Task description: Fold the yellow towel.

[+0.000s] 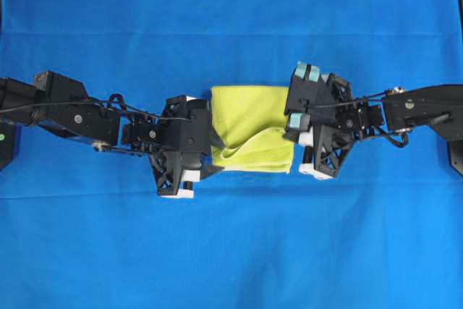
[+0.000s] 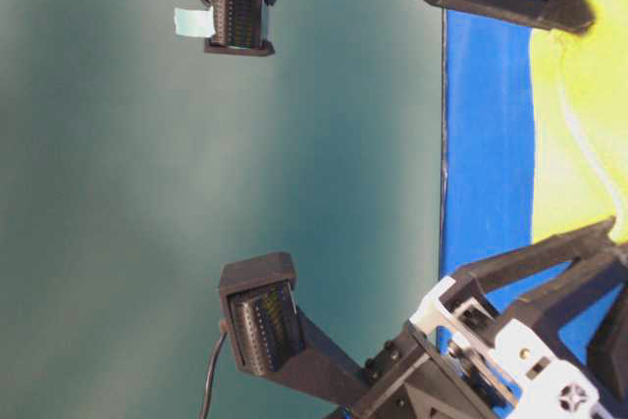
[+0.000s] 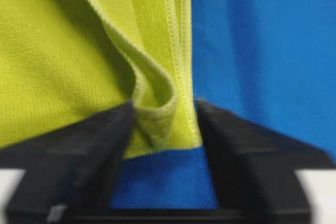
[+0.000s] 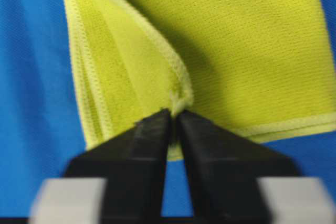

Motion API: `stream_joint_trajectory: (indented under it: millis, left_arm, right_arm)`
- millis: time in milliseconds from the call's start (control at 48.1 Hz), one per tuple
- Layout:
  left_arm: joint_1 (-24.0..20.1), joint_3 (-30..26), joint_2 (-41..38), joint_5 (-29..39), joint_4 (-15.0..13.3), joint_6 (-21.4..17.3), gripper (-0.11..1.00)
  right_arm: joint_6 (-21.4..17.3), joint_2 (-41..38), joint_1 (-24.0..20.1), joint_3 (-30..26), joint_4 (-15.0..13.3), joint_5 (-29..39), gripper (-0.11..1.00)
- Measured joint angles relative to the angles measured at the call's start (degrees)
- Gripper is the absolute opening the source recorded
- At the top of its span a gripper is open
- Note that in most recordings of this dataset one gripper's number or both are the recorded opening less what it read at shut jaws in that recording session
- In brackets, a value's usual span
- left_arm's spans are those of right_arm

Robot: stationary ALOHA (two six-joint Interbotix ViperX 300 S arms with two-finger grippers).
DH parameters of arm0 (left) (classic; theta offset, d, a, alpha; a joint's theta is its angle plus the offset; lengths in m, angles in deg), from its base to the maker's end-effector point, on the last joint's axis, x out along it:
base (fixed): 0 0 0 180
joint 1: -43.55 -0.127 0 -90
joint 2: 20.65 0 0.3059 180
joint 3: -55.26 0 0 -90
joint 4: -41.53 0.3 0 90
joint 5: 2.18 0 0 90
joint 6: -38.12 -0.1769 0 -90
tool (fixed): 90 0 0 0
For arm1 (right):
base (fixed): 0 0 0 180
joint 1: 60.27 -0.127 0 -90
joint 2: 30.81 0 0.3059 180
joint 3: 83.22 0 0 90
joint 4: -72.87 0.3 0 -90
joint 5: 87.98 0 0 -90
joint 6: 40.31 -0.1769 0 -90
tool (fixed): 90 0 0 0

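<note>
The yellow towel lies folded on the blue cloth between the two arms, rumpled along its near edge. In the left wrist view a loose loop of the yellow towel stands up between the parted jaws of my left gripper, which is open and rests against the loop on one side. At the towel's left edge, low on the cloth, sits the left gripper. My right gripper is shut on a hemmed corner of the yellow towel. It sits at the towel's right edge.
The large blue cloth covers the whole table. Both black arms reach in from the sides, the left arm and the right arm. In the table-level view a plain green wall stands behind.
</note>
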Motion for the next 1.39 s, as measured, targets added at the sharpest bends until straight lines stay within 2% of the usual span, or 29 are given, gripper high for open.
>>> stream_joint_trajectory:
  millis: [83, 146, 249, 541, 624, 769, 1102, 1393]
  left_arm:
    - [0.0, 0.0, 0.0, 0.09, -0.09, 0.0, 0.55]
    - [0.0, 0.0, 0.0, 0.09, 0.0, -0.09, 0.52]
    - [0.18, 0.09, 0.7, 0.62, -0.09, 0.0, 0.51]
    - [2.99, 1.23, 11.87, 7.73, -0.09, 0.0, 0.51]
    - [3.43, 2.72, 16.88, 8.7, -0.09, 0.0, 0.51]
    - [3.34, 6.33, 25.58, 8.88, 0.0, -0.79, 0.51]
    - [1.58, 16.79, 46.76, 8.44, 0.0, -2.11, 0.51]
    - [-0.53, 28.04, 65.48, 8.09, 0.0, -2.2, 0.51]
  right_arm:
    - [0.09, 0.09, -0.79, 0.0, -0.09, -0.09, 0.6]
    - [0.0, 0.0, -1.41, 0.0, -0.09, 0.0, 0.66]
    - [0.0, 0.7, -2.9, 0.0, -0.09, 0.97, 0.6]
    - [0.09, 11.16, -5.89, 0.0, -0.26, 5.54, 0.62]
    - [0.26, 14.77, -5.89, 0.09, -1.23, 5.89, 0.62]
    - [0.26, 22.68, -5.71, 1.58, -4.92, 6.06, 0.62]
    - [0.26, 41.75, -0.88, 8.17, -11.07, 6.15, 0.61]
    - [0.09, 57.66, 3.96, 18.72, -12.04, 5.8, 0.61]
